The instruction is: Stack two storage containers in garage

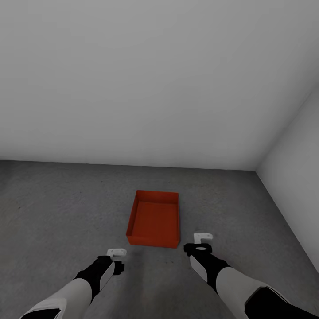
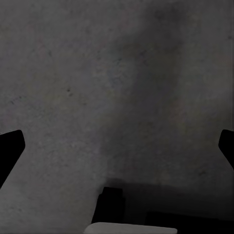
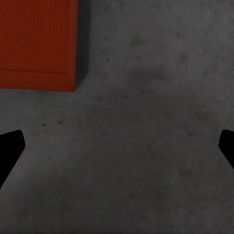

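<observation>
An orange-red rectangular lidless storage container [image 1: 155, 218] with a finely ribbed surface sits flat on the dark grey mottled concrete floor [image 1: 57, 208] of the garage, near the corner where two plain pale grey walls [image 1: 146, 79] meet. It lies just ahead of both pincers and between them, closer to the right one. The right pincer [image 1: 203, 241] hangs just beside the bin's near right corner, not touching it, pointed down at the concrete; its two dark fingertips [image 3: 10, 146] stand far apart at opposite edges of the right wrist view, spread wide with nothing between them, and the bin's corner [image 3: 39, 44] shows ahead of them. The left pincer [image 1: 117, 254] hovers a little back from the bin's near left corner, its fingertips [image 2: 10, 146] likewise spread and empty over bare concrete.
</observation>
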Controlling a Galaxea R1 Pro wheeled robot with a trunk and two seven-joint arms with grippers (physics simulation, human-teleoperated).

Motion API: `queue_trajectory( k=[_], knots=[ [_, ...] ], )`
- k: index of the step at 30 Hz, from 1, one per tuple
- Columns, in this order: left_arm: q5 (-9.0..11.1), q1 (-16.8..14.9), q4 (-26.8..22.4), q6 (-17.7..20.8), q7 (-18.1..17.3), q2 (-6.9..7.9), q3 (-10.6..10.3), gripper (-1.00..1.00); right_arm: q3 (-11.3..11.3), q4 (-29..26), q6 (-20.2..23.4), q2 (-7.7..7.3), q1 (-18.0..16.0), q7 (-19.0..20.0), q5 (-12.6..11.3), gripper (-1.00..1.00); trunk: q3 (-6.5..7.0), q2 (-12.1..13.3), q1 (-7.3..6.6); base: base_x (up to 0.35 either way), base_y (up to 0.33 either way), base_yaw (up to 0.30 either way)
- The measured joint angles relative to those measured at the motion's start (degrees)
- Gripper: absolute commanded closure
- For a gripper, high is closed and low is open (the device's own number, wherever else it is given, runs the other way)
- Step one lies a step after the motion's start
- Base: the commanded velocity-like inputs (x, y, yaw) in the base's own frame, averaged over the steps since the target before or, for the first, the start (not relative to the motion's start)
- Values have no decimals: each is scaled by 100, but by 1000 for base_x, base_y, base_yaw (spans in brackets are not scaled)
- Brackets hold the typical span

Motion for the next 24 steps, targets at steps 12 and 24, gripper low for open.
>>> queue_trajectory(
  k=[12, 24],
  knots=[
    [28, 0, 26, 11, 5, 10, 6, -100, -1, 557, -263, -93, 8, 36, 20, -100, 0, 0, 0, 0, 0, 0],
    [30, 0, 606, 5, -2, 76, 5, -100, -13, 1249, -643, -102, 463, 12, -11, -100, 0, 0, 0, 0, 0, 0]
  ],
)
